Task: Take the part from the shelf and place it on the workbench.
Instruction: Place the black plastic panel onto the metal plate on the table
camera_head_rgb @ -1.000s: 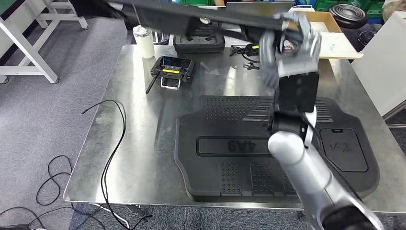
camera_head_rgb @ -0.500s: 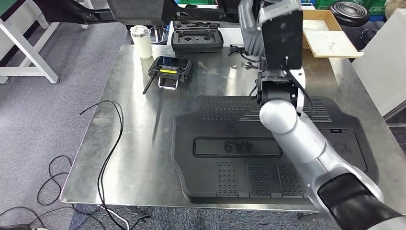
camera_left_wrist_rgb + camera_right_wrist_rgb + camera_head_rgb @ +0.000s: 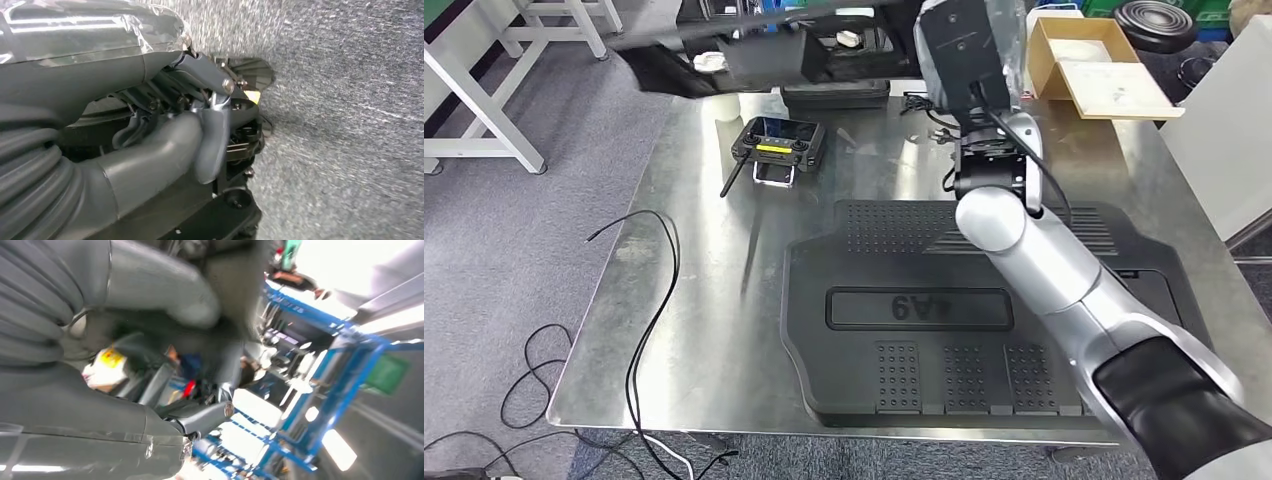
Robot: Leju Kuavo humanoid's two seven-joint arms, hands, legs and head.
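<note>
right hand (image 3: pixel 969 45) raised above the workbench's (image 3: pixel 714 300) far edge, gripping a long dark part (image 3: pixel 754 55) held level over the far-left corner, above the remote controller (image 3: pixel 779 140). a black moulded mat (image 3: pixel 984 320) covers the bench's right half; the left half is bare metal. since the earlier frame the part has swung lower and leftward. left hand (image 3: pixel 210 130): fingers curled, hold cannot be told.

Black moulded mat (image 3: pixel 984 330) on the steel workbench (image 3: pixel 714 300): raised characters in a recessed central panel, upside down to the head camera, reading "4A9". A second moulded mark at the mat's right corner was too indistinct to read.
</note>
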